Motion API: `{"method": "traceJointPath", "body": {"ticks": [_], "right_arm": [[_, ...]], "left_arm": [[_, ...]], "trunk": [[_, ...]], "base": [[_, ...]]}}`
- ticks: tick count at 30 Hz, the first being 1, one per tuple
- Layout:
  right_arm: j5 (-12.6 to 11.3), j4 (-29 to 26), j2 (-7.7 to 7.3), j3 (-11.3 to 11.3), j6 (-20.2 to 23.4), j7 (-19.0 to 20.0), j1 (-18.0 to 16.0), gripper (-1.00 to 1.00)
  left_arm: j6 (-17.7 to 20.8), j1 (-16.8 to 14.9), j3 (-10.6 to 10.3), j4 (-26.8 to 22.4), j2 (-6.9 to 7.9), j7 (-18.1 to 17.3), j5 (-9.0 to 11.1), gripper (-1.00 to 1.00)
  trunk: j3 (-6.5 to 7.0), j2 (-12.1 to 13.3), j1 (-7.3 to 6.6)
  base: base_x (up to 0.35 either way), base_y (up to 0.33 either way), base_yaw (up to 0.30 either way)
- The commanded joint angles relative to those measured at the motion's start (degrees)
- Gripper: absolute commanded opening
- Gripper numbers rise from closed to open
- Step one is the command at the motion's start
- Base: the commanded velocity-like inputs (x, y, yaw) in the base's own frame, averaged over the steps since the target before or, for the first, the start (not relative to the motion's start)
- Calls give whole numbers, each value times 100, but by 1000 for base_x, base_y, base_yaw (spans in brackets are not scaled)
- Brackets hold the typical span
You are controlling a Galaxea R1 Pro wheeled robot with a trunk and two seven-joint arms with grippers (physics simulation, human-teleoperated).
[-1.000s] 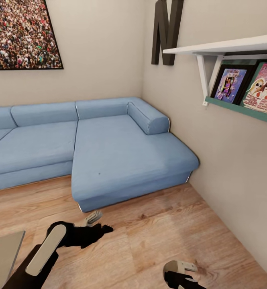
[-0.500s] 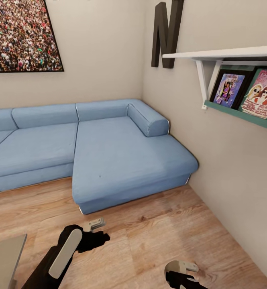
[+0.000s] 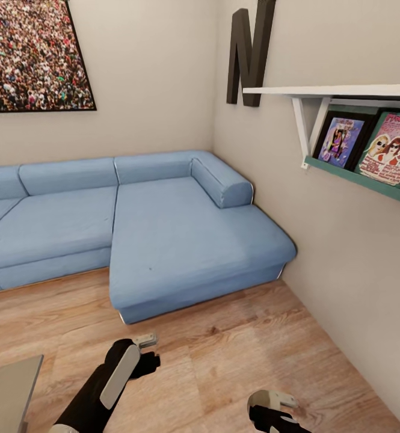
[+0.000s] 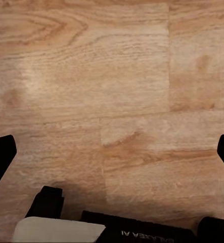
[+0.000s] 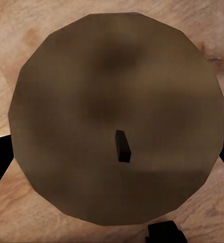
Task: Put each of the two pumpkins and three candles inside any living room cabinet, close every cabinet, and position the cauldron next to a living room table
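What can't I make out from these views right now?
- Right gripper: cut off by the head view's bottom edge, so its jaws can't be read.
- Round brown thing, right wrist view: shaded and blurred, with a dark stub on top. It may be a candle, and whether it's gripped is unclear.
- Table: a corner shows in the head view, the rest is past the edge.
- Shelf: cut off by the right edge.

Light blue sofa (image 3: pixel 163 234), honey-brown grained wood floor (image 3: pixel 242 355), beige walls (image 3: pixel 151 78).
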Motion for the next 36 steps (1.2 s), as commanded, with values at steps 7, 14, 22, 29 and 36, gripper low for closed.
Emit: {"method": "traceJointPath", "body": {"ticks": [7, 14, 22, 29, 36], "right_arm": [[-68, -5, 10, 41, -20, -30, -4, -100], [-67, -5, 38, 41, -20, -31, -6, -100], [-67, -5, 44, 35, -19, -39, -3, -100], [-65, -5, 46, 36, -14, -48, -3, -100], [-67, -5, 51, 39, -18, -49, 0, -100]], "left_arm": [[-1150, -58, -42, 1432, -60, 90, -163, 100], [-2224, -59, -189, 2224, -65, 20, -428, 100], [-2814, -31, -618, 2374, -63, -1, -426, 100], [-3313, -20, -714, 2850, -63, -4, -431, 100], [-3353, -20, -766, 2897, -63, -4, -433, 100]], "trunk": [[122, 280, -155], [193, 440, -243], [193, 440, -243], [193, 440, -243], [193, 440, -243]], "base": [[0, 0, 0], [0, 0, 0], [-12, 0, -93], [-172, -13, -262], [-197, -152, -277]]}}
